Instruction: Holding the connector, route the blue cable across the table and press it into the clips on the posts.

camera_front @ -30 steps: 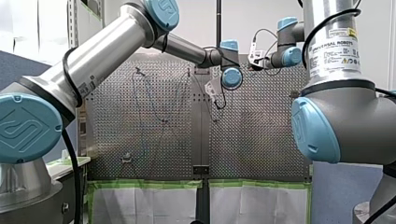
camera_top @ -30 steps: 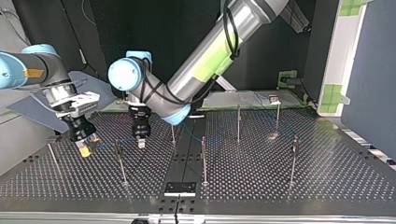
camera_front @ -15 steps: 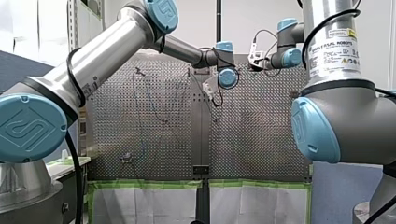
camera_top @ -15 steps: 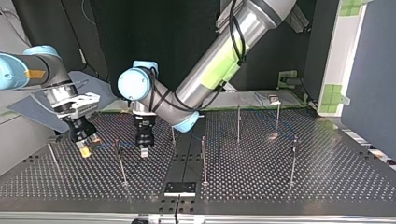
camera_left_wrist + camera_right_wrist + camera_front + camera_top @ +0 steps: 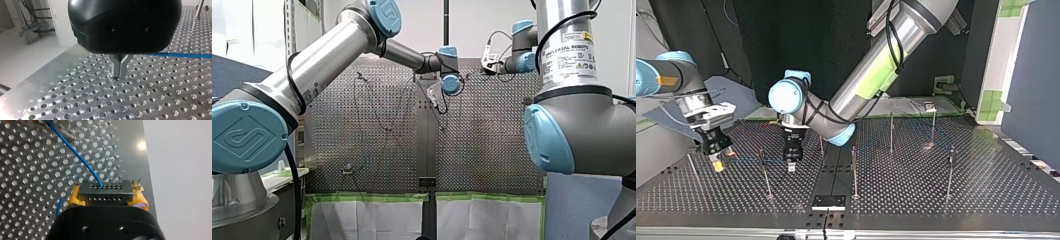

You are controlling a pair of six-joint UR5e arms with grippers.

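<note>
The left arm (image 5: 327, 55) and right arm (image 5: 569, 20) are silver tubes with grey joints and light-blue caps; the right bears a white label (image 5: 569, 55). The left gripper (image 5: 119, 73) has metal fingers (image 5: 115, 66), the right gripper (image 5: 106, 192) yellow pads (image 5: 75, 197).

Wall (image 5: 482, 15): white, at the front view's 12 o'clock.
Backdrop (image 5: 786, 35): black, at the top view's 11 o'clock.
Panel (image 5: 1003, 65): white, green tape patches, top view's 2 o'clock.
Partition (image 5: 1036, 75): blue-grey, top view's 3 o'clock.
Floor (image 5: 22, 62): pale, beside the table (image 5: 75, 100).
Cabinet (image 5: 61, 22): white, standing on the floor.
Glare (image 5: 141, 145): bright spot on the table's edge.
</note>
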